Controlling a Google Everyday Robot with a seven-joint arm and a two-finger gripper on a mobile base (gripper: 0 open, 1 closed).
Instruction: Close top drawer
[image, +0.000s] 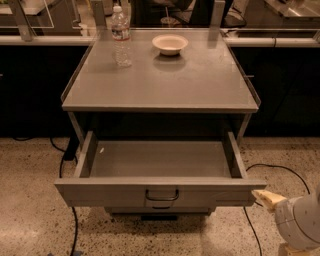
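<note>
The top drawer (120, 192) is a wide shallow grey metal drawer, pulled fully out from under the grey table top. It is empty inside. A small dark wire handle (162, 195) sits at the centre of its flat front panel. My gripper (266, 197) is at the lower right, just beside the right end of the drawer front, with a pale fingertip pointing left toward it. The rest of the arm (298, 225) is a rounded grey-white body in the bottom right corner.
A clear water bottle (120, 36) and a cream bowl (170, 44) stand on the table top (165, 82). Black cables (67, 165) run over the speckled floor on both sides. A narrower drawer front (160, 211) shows below the top drawer.
</note>
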